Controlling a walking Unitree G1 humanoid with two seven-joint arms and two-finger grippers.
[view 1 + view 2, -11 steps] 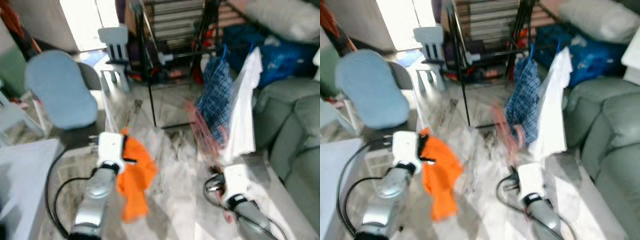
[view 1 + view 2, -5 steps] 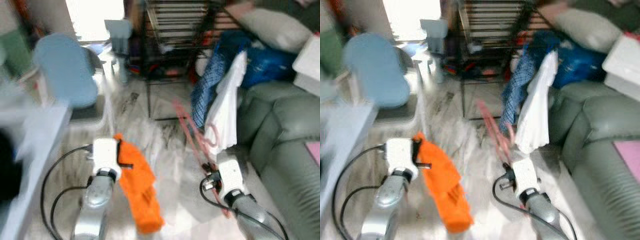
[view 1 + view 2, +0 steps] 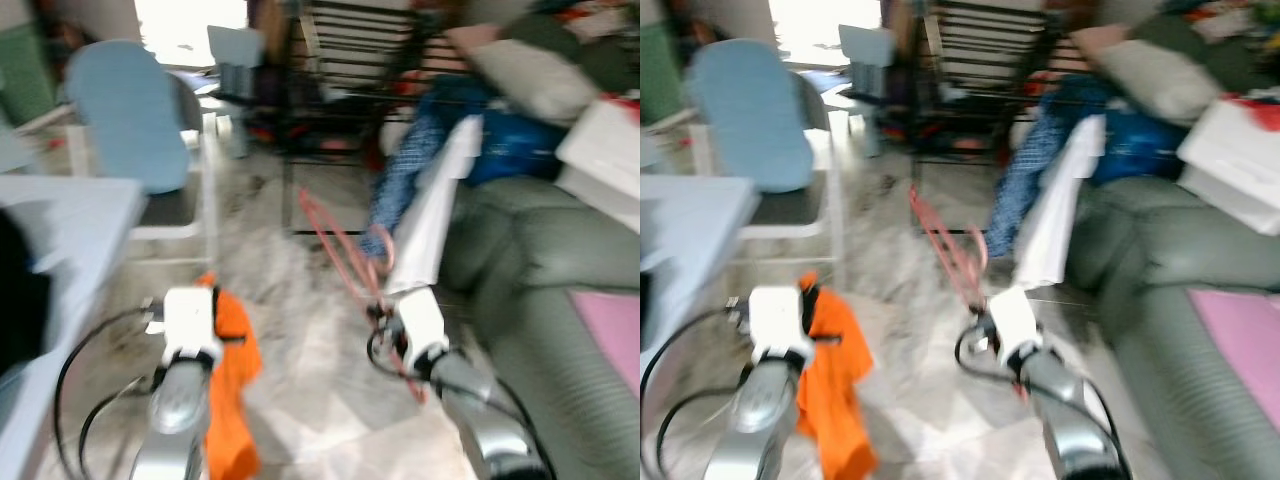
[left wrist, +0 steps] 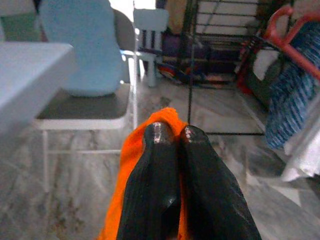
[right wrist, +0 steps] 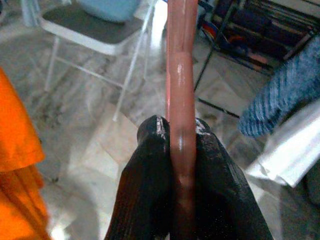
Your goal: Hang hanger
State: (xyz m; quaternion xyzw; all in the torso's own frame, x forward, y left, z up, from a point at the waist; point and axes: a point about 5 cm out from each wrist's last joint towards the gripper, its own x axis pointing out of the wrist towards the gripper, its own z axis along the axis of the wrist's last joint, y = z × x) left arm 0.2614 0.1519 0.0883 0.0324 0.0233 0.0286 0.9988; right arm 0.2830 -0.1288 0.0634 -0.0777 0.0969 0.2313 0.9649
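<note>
My right gripper (image 5: 176, 131) is shut on a pink-red plastic hanger (image 3: 340, 250), whose bar (image 5: 180, 65) runs straight up between the fingers. The hanger slants up and to the left from that hand above the marble floor. My left gripper (image 4: 172, 136) is shut on an orange cloth (image 3: 232, 380), which hangs down beside the left arm. A black clothes rack (image 3: 350, 60) stands ahead at the back. A blue checked garment (image 3: 405, 175) and a white garment (image 3: 430, 215) hang at its right side.
A white chair with a blue backrest (image 3: 125, 110) stands at the left, beside a pale table edge (image 3: 60, 215). A small white child's chair (image 3: 235, 55) is further back. A grey-green sofa (image 3: 545, 270) with pillows and boxes runs along the right.
The whole view has shifted and stays blurred, so the camera moved. The sofa now takes more of the right side and the chair sits higher in view. Both grippers still hold their things.
</note>
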